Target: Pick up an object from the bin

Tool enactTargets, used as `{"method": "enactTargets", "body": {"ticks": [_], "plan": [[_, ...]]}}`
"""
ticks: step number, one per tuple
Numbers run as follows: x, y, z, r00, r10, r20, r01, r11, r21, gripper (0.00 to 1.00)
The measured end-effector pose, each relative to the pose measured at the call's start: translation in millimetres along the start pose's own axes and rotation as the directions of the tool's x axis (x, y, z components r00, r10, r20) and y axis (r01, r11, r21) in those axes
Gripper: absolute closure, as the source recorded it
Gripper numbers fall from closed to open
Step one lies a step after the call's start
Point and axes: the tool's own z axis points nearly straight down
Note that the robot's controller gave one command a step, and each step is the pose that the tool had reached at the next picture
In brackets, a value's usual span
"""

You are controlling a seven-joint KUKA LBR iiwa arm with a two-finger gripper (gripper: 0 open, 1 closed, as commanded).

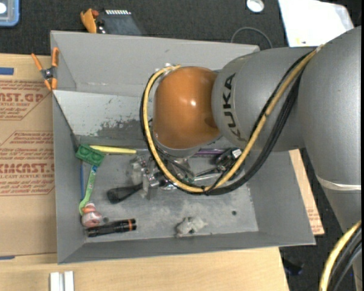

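My gripper (147,173) is low in the middle of the bin, mostly hidden under the arm's orange cover. A black, handle-shaped thing (124,193) lies just to its lower left, its right end reaching up to the gripper's metal parts; I cannot tell whether they touch. A yellow pencil (113,150) lies flat to the gripper's upper left. A small grey crumpled piece (190,225) rests on the bin floor below it.
Along the left wall lie a green block (89,155), a green stick with a pink end (88,193) and a black marker with an orange tip (112,227). Something purple (207,153) peeks out under the arm, which covers the bin's right half.
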Motion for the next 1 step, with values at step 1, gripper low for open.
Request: {"method": "enactTargets", "body": {"ticks": [1], "plan": [[-2.0, 0.3, -19.2, 1.000, 0.000, 0.007, 0.000, 1.000, 0.000, 1.00]]}}
